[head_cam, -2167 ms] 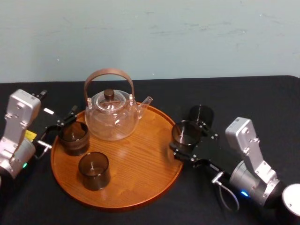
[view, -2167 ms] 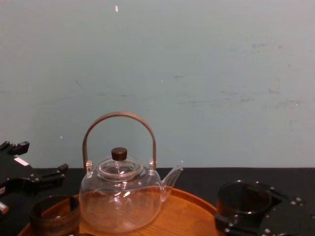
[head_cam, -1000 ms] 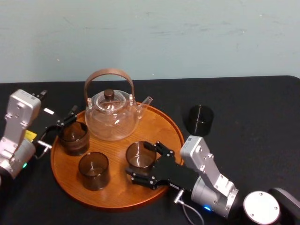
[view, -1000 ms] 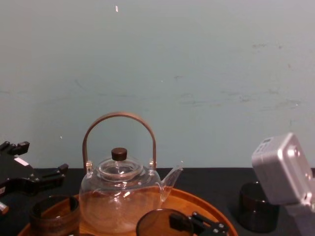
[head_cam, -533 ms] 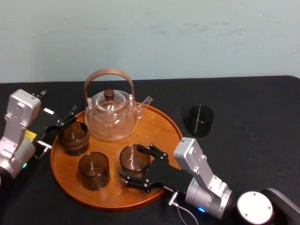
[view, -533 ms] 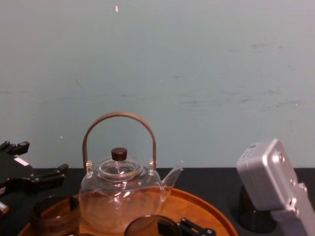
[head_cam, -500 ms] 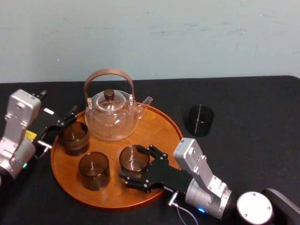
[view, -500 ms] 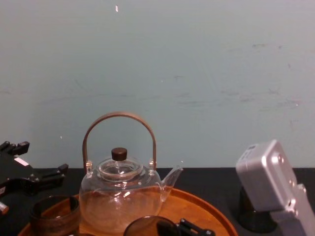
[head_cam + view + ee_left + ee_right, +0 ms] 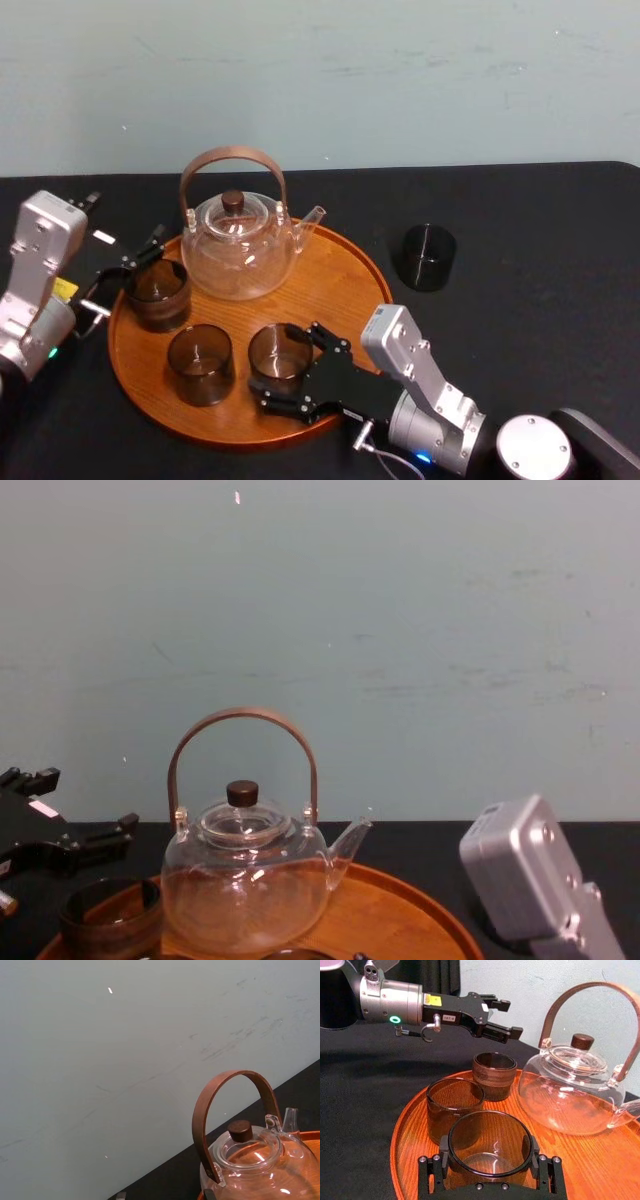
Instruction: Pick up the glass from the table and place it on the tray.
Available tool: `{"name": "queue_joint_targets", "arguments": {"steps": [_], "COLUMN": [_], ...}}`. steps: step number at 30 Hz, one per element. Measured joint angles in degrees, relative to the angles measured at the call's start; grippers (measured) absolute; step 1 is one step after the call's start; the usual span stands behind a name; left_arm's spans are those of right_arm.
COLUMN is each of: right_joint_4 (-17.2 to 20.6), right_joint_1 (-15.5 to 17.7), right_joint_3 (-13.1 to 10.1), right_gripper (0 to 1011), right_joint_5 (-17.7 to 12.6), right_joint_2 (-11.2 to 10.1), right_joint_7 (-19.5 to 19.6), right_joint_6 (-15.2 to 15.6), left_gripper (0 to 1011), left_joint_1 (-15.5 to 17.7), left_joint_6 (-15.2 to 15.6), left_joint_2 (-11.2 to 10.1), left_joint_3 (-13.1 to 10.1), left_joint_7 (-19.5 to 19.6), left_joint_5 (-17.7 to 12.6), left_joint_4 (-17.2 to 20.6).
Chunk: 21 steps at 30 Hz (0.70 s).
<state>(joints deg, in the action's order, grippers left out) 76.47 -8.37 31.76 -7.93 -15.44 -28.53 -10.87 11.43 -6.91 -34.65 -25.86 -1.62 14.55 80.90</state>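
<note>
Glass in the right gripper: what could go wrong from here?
1. The right gripper holds the glass close beside a second glass on the tray; lowering it or opening the fingers could knock that neighbour.
2. I cannot tell whether the held glass touches the tray; an early release might tip it.
The left gripper sits open at the tray's left edge, likely clear of this.

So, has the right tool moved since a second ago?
Yes: the right tool, shut on the glass, slid left across the tray, closer to the tumbler at its front.
</note>
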Motion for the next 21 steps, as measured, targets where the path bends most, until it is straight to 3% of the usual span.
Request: {"name": "queue_joint_targets", "arguments": {"steps": [21], "right_joint_4": [-0.78], "right_joint_1": [-0.24], "right_joint_3": [0.08], "right_gripper": [908], "right_joint_5": [-0.04], "right_joint_2": [0.22], "right_joint_7": [0.37], "right_joint_6": [0.80], "left_gripper": [1001], "left_joint_1": [0.00], "left_joint_6": [0.00], "left_joint_2": [0.00], "left_joint_3": [0.00], "left_joint_7": [0.00], "left_joint_5": [0.00], "left_joint_4": [0.00]}}
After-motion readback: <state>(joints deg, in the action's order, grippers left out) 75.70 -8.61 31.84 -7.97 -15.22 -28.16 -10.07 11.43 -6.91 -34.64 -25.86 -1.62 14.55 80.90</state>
